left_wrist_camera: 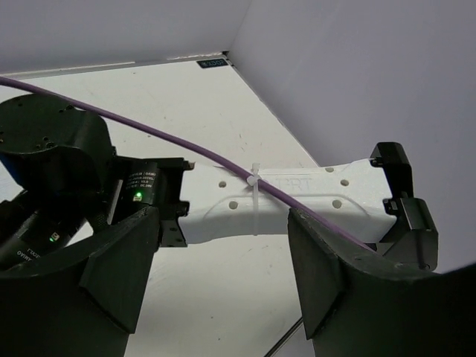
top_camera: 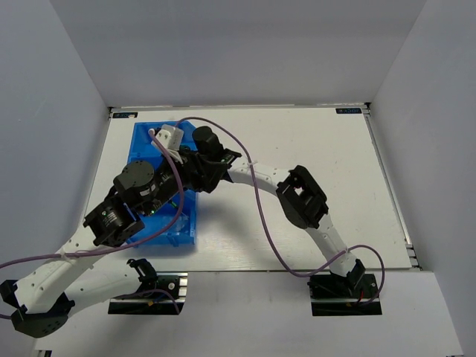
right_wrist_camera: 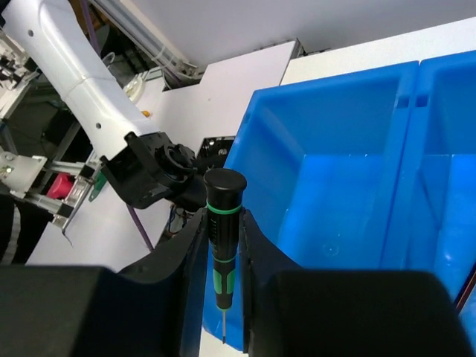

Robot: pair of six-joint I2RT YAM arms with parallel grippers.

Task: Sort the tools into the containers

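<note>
A black screwdriver with green bands [right_wrist_camera: 224, 223] is clamped upright in my right gripper [right_wrist_camera: 223, 220], cap up and thin tip pointing down. It hangs at the outer wall of the translucent blue containers [right_wrist_camera: 349, 149], beside a deep compartment with nothing visible in it. From above, the containers [top_camera: 146, 141] lie at the table's left, largely covered by both arms. My left gripper [left_wrist_camera: 223, 271] stands open above the white table with nothing between its fingers [left_wrist_camera: 123, 260]. A slim dark tool shows in the next compartment.
The right arm's white link [left_wrist_camera: 282, 197] crosses just ahead of my left gripper, with a purple cable [left_wrist_camera: 149, 134] tied along it. The left arm's wrist [top_camera: 134, 182] hovers over the containers. White walls enclose the table on three sides.
</note>
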